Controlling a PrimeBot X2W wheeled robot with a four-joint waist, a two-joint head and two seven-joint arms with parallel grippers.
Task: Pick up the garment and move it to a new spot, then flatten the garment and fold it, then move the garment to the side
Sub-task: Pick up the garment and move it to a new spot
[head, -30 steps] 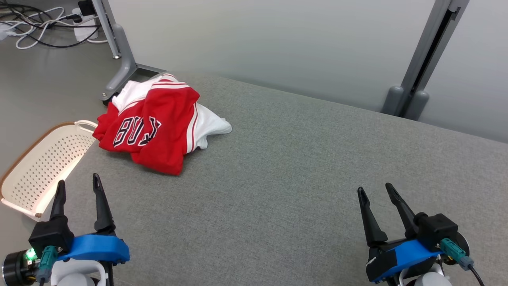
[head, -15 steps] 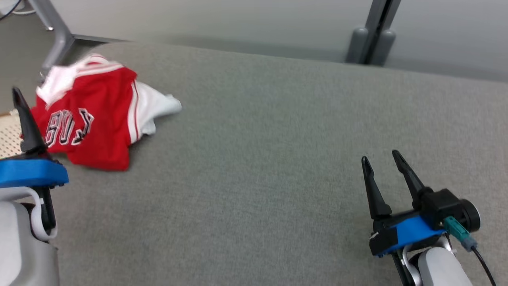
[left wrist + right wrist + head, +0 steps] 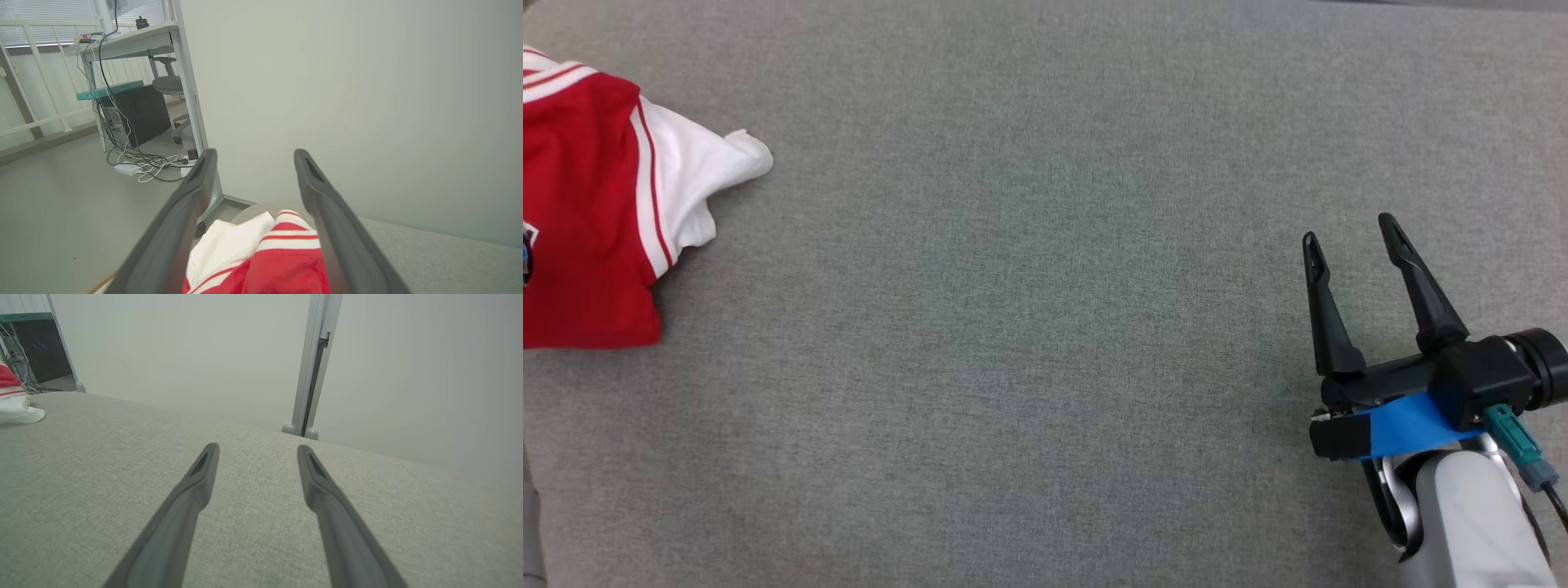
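The garment (image 3: 588, 204), a crumpled red jersey with white sleeves and stripes, lies on the grey fabric table (image 3: 1029, 327) at the left edge of the head view. In the left wrist view my left gripper (image 3: 254, 155) is open, and the garment (image 3: 265, 253) shows low between its fingers, beyond them near the table's far corner. My right gripper (image 3: 1349, 229) stands open over bare table at the lower right, far from the garment. In the right wrist view, that gripper (image 3: 257, 447) holds nothing and the garment (image 3: 14, 400) sits at the far left.
A pale wall runs behind the table (image 3: 367, 506). A grey upright post (image 3: 314, 363) stands behind the table's far edge. Past the garment's corner are a desk leg (image 3: 192, 102), a dark computer tower (image 3: 135, 110), loose cables (image 3: 143, 163) on the floor and a chair (image 3: 167, 85).
The head view has swung down and to the right, so the garment now sits at its left edge. My left gripper moved toward the garment and left that view. Both grippers stay open.
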